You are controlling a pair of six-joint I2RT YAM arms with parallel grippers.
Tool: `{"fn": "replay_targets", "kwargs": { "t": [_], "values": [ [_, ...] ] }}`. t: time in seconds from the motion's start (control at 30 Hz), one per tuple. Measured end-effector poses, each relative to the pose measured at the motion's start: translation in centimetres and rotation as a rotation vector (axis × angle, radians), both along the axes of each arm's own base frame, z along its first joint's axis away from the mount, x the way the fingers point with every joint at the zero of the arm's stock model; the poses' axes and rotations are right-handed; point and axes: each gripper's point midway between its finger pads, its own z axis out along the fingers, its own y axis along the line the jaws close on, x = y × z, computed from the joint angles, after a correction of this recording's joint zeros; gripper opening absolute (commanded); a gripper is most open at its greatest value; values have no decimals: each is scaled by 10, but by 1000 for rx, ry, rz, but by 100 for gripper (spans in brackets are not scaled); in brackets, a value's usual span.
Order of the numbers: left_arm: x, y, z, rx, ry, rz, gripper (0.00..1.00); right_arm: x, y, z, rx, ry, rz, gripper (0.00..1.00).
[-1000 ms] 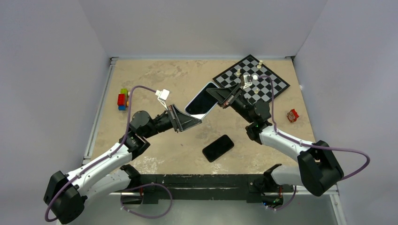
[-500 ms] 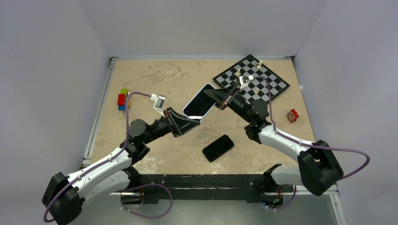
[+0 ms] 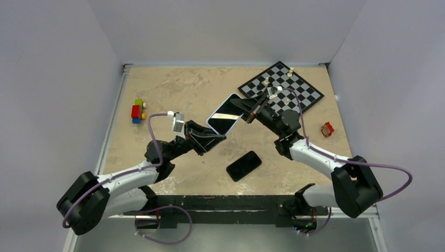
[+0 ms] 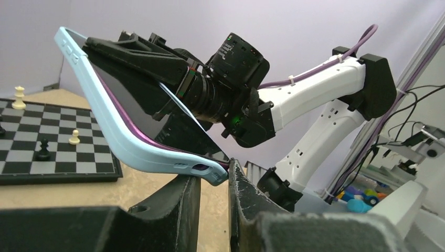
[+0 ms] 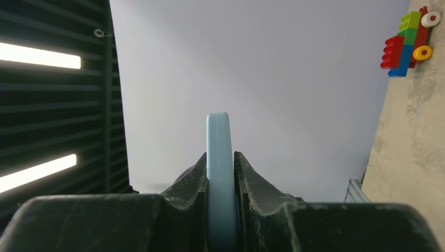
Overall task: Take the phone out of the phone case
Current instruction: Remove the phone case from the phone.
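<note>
A phone [image 3: 225, 114] with a dark screen sits in a light blue phone case [image 4: 120, 149] and is held in the air between both arms. My right gripper [image 3: 245, 107] is shut on the case's far end; in the right wrist view the case edge [image 5: 218, 136] stands clamped between the fingers of this gripper [image 5: 220, 157]. My left gripper [image 3: 214, 138] is at the near end. In the left wrist view the case's lower corner [image 4: 212, 170] sits pinched between the tips of this gripper [image 4: 214, 177]. The case bows away from the phone's purple edge [image 4: 152, 142].
A second black phone [image 3: 244, 165] lies flat on the table below the held one. A chessboard [image 3: 296, 93] with a few pieces is at the back right. Toy bricks [image 3: 137, 111] lie at the left, and a small red wrapper [image 3: 327, 129] at the right.
My left arm has turned its gripper, which still holds the corner of the case. The phone's near end has stayed at about the same height. The right gripper has barely moved.
</note>
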Motion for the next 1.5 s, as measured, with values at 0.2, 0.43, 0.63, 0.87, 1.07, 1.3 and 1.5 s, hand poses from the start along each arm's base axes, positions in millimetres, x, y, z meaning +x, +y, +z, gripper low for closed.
{"fn": "replay_targets", "kwargs": {
  "t": [0.2, 0.43, 0.63, 0.87, 1.07, 1.3, 1.5],
  "values": [
    [7, 0, -5, 36, -56, 44, 0, 3, -4, -2, 43, 73, 3, 0],
    [23, 6, -10, 61, 51, 99, 0, 11, -9, -2, 55, 86, -41, 0],
    [26, 9, -9, 97, 332, 98, 12, 12, -8, 9, 91, 9, -29, 0],
    [13, 28, -25, 80, 672, 94, 55, -2, 10, 3, 76, -102, 93, 0],
    [-4, 38, -38, 191, 707, 83, 55, -15, 13, 8, -38, -253, 129, 0],
    [-46, 48, -12, 241, 520, -43, 55, -11, 1, 21, -126, -332, 82, 0],
    [-55, 42, 11, 192, 511, -130, 55, -4, 2, 7, -179, -304, 70, 0]
  ]
}}
